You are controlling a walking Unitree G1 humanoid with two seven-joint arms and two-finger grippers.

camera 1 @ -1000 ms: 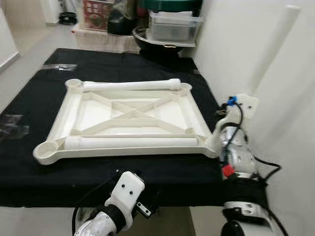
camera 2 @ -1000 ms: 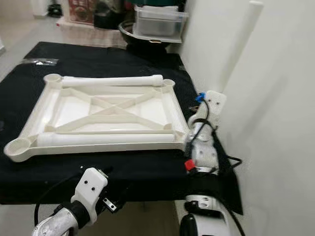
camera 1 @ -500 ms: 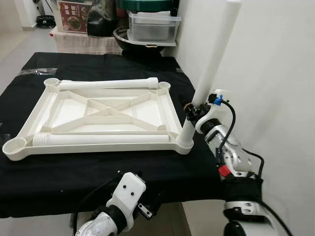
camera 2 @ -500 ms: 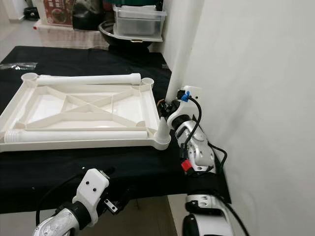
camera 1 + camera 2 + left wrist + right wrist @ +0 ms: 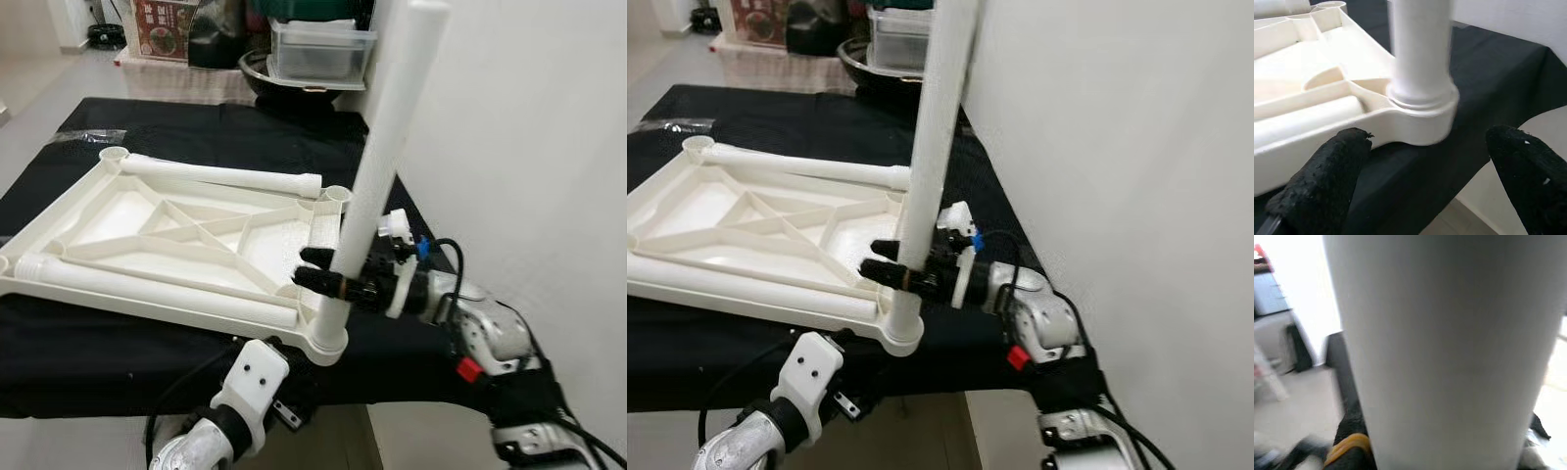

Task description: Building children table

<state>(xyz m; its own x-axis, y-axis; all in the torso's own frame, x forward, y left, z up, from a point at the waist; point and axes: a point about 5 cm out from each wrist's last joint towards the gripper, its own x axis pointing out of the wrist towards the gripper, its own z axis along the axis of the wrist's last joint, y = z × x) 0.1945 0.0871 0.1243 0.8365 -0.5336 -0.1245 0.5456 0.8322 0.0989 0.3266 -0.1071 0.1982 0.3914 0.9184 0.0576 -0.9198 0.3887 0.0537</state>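
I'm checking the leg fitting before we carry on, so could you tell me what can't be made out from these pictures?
- How deep the upright leg sits in the corner socket: the socket wall hides its end.
- The right gripper fingers' far side: the leg hides it in the eye views.
- The tabletop's near left corner: cut off by the left eye view's edge.
- The right wrist view is blurred.

Our right arm reaches forward and across toward our left, and our right gripper (image 5: 328,278) is clamped around the white table leg (image 5: 377,157), its black fingers (image 5: 315,257) wrapped on either side. Our left arm stays low in front of us, wrist bent, and our left gripper (image 5: 1425,188) hangs with its two black fingers (image 5: 1327,169) spread wide apart, grasping nothing.
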